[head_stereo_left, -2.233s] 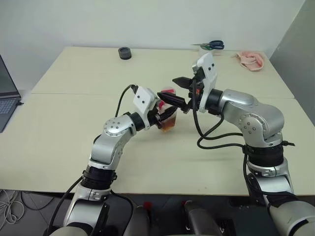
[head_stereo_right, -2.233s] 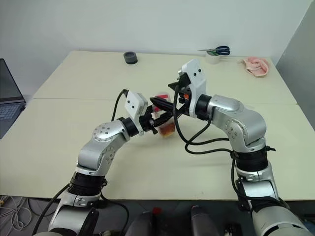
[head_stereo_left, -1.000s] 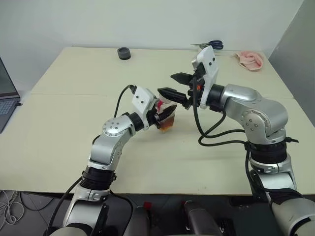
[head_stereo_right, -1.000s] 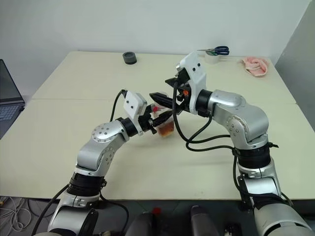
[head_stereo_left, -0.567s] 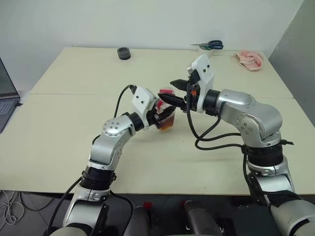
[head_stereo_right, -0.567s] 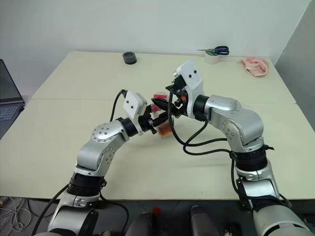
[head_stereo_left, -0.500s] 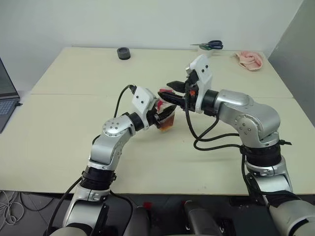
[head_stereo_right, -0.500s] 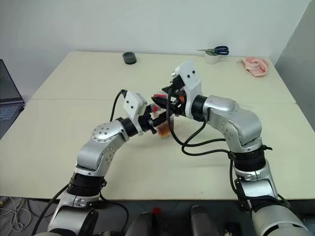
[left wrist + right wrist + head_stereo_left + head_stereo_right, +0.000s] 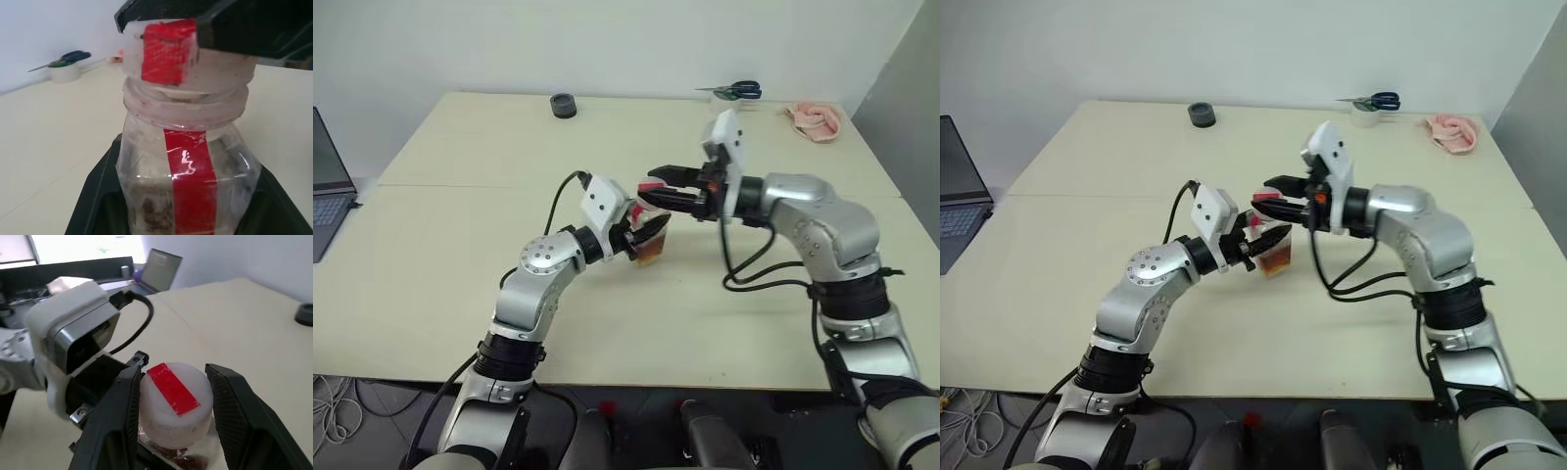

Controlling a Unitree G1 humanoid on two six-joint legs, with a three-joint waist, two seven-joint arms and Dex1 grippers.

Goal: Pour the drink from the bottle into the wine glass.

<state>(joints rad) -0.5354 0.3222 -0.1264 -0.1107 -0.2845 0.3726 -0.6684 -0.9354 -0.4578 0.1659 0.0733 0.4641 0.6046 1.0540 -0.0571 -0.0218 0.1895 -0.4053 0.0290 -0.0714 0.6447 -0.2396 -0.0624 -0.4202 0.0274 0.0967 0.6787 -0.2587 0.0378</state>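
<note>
A small clear bottle (image 9: 1274, 251) sits near the middle of a pale table (image 9: 460, 137), held upright above the tabletop, well away from every edge. The left gripper (image 9: 644, 235) is clamped on the bottle's lower body, its black fingers (image 9: 98, 196) pressed against both sides. A reddish-brown drink (image 9: 649, 255) fills the bottom part of the bottle. The right gripper (image 9: 173, 404) reaches in level from the right side, its fingers (image 9: 117, 421) set on either side of the white cap (image 9: 174, 404), which carries a red strip; they press on the cap.

Broad bare tabletop lies all around the bottle. Along the far edge sit a dark round object (image 9: 563, 104), scissors (image 9: 736, 91) on a tape roll, and, towards the far right corner, a pink cloth (image 9: 815, 117). A laptop (image 9: 328, 181) stands past the left edge.
</note>
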